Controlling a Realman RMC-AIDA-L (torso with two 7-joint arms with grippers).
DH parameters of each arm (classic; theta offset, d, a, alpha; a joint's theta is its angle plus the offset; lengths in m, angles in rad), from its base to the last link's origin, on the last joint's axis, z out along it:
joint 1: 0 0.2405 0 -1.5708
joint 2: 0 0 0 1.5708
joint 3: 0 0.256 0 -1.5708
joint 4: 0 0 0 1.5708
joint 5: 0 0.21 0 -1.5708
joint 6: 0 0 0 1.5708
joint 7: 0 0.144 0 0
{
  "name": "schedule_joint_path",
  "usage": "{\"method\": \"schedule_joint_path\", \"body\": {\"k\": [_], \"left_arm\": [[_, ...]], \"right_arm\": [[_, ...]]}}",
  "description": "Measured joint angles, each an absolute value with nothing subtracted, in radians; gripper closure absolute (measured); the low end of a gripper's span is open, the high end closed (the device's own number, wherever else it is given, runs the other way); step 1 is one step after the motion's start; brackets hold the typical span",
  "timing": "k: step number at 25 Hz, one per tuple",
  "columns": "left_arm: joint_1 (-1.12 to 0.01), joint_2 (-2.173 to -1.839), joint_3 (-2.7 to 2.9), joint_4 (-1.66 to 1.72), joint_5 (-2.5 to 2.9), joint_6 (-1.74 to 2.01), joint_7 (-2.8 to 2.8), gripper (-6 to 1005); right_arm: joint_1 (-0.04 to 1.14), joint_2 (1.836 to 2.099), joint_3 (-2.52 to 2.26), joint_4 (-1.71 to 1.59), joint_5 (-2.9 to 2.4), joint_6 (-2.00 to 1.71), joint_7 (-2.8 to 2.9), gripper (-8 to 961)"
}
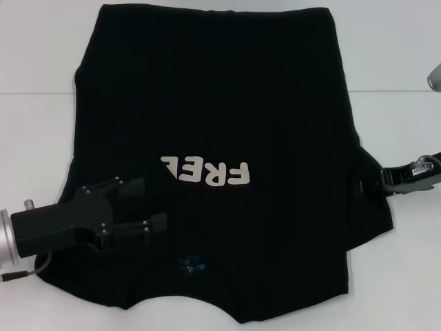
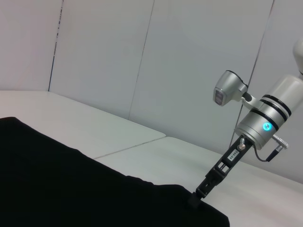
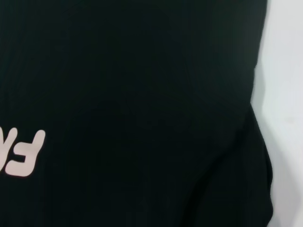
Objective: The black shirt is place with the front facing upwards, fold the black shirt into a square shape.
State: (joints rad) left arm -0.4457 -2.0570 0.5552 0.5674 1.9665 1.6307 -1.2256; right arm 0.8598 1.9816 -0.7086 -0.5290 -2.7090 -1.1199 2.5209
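The black shirt (image 1: 213, 138) stops just short of the head view's near edge; a fold hides its lettering's end.

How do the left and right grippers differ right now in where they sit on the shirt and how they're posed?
The left gripper hovers over the black shirt beside the lettering, fingers parted and holding nothing; the right gripper sits at the shirt's right edge, by the sleeve. The left shows its whole black body over the cloth; the right reaches in from off the cloth, only its tip meeting the edge, grip unclear. Both point inward toward the shirt's middle.

Bright even light, white table (image 1: 400, 55) slightly overexposed, faint shadows, soft focus.
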Motion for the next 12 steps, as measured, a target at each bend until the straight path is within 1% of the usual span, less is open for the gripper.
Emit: {"method": "schedule_joint_path", "body": {"k": [7, 12], "left_arm": [[-0.445, -2.058, 0.555, 0.566, 1.967, 1.636, -1.226, 93], [-0.445, -2.058, 0.555, 0.566, 1.966, 1.637, -1.227, 94]], "right_arm": [[0.855, 1.978, -0.707, -0.54, -2.709, -1.121, 2.521, 418], [0.853, 1.978, -0.708, -0.541, -2.714, -1.127, 2.519, 651]]}}
